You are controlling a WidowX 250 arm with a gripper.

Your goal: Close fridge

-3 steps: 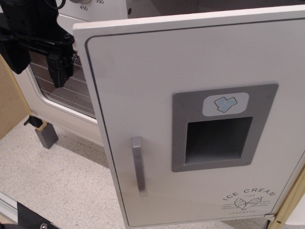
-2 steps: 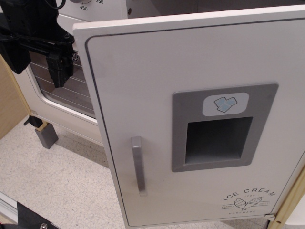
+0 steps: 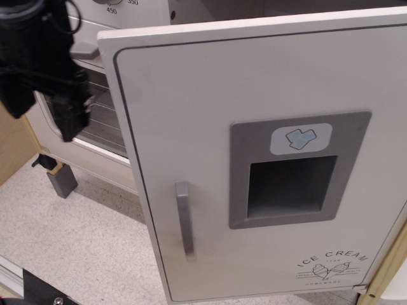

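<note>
The white fridge door (image 3: 191, 114) stands swung open toward the camera and fills most of the view. It has a grey vertical handle (image 3: 185, 220), a grey recessed ice-dispenser panel (image 3: 296, 171) with a blue ice-cube icon, and an "ICE CREAM" logo (image 3: 332, 267) at the lower right. My black gripper (image 3: 68, 117) hangs at the upper left, left of the door's free edge and apart from it, in front of the oven window. Its fingers are blurred and I cannot tell if they are open or shut. Nothing shows in them.
The white oven door with a barred window (image 3: 98, 117) sits behind the gripper, below a temperature dial (image 3: 114, 6). A grey foot block (image 3: 62, 180) stands on the speckled floor (image 3: 82, 241). Wooden panels show at the left edge and lower right corner (image 3: 389, 267).
The gripper has moved left and slightly down, away from the fridge door's edge. The door has not moved.
</note>
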